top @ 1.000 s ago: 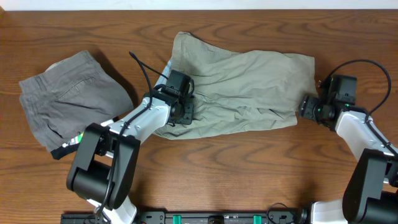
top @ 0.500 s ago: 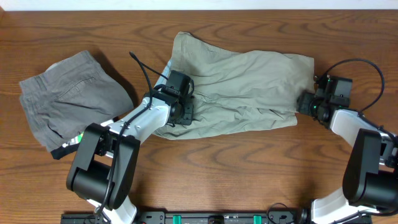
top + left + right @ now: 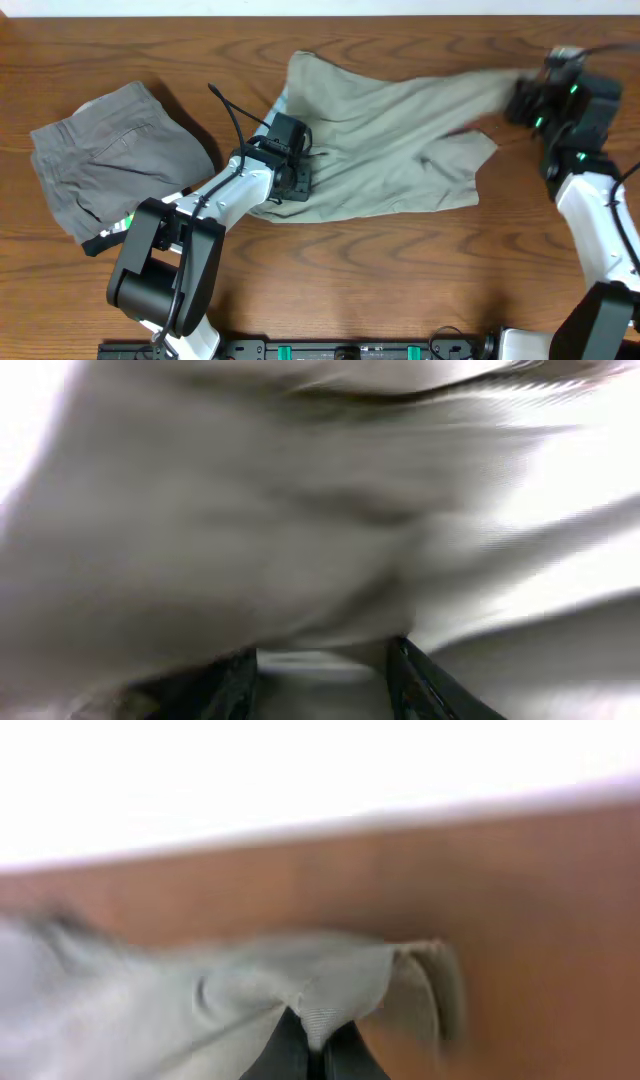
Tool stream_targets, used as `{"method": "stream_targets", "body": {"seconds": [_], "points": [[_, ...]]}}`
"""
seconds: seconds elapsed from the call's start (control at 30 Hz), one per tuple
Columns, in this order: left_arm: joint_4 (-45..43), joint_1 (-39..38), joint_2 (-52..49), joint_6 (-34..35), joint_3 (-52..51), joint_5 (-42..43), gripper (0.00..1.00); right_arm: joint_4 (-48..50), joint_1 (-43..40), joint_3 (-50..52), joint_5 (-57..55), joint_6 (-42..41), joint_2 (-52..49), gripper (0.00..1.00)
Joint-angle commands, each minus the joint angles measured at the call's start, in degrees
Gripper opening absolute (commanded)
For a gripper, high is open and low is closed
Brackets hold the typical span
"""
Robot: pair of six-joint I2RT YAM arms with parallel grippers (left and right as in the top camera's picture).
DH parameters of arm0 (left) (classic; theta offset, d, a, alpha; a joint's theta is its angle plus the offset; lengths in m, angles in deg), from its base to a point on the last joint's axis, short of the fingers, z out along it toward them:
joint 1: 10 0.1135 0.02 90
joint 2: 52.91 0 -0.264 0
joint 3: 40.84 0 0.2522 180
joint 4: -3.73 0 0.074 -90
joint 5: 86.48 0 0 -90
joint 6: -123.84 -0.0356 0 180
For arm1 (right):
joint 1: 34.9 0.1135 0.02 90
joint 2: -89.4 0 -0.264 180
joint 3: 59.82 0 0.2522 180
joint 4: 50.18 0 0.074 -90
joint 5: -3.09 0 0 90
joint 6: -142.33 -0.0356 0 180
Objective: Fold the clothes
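The clothes, light khaki-green shorts, lie spread across the middle of the table. Their right end is lifted and drawn up toward the far right. My right gripper is raised there, blurred by motion. In the right wrist view it is shut on a hem of the cloth. My left gripper rests on the shorts' lower left part. Up close, its dark fingers stand partly apart with pale cloth bunched between and over them.
Darker grey shorts with a black waistband lie crumpled at the left of the wooden table. A black cable arches above the left arm. The table's far edge meets a white wall.
The right gripper has shut on the shorts' right edge and swung up toward the far right, dragging that end with it. The left arm has stayed put.
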Motion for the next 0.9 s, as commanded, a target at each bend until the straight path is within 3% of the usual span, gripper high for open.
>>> {"method": "stream_targets", "body": {"seconds": [0.0, 0.03, 0.07, 0.17, 0.27, 0.43, 0.6, 0.87], "points": [[1.1, 0.1, -0.8, 0.8, -0.5, -0.2, 0.44, 1.3, 0.7, -5.9, -5.8, -3.3, -2.8, 0.03], [1.1, 0.1, -0.8, 0.8, -0.5, -0.2, 0.45, 0.8, 1.1, -7.4, -5.8, -3.3, -4.6, 0.07], [1.2, 0.1, -0.8, 1.0, -0.5, -0.2, 0.45, -0.1, 1.4, -8.6, -5.4, -3.4, -6.5, 0.17], [1.4, 0.1, -0.8, 1.0, -0.5, -0.2, 0.45, -6.5, 1.9, -10.7, -5.0, -3.4, -11.0, 0.66], [1.7, 0.1, -0.8, 1.0, -0.5, -0.2, 0.45, -14.2, 1.5, -10.8, -5.1, -2.0, -12.9, 0.93], [2.4, 0.1, -0.8, 1.0, -0.5, -0.2, 0.45, -25.7, 0.8, -10.6, -7.0, -0.8, -13.2, 0.99], [2.6, 0.1, -0.8, 1.0, -0.5, -0.2, 0.45, -39.8, 0.8, -10.4, -6.9, 1.0, -13.2, 0.9], [2.6, 0.1, -0.8, 1.0, -0.5, -0.2, 0.45, -52.8, 0.9, -7.3, -4.6, 5.0, -13.2, 0.88]]}}
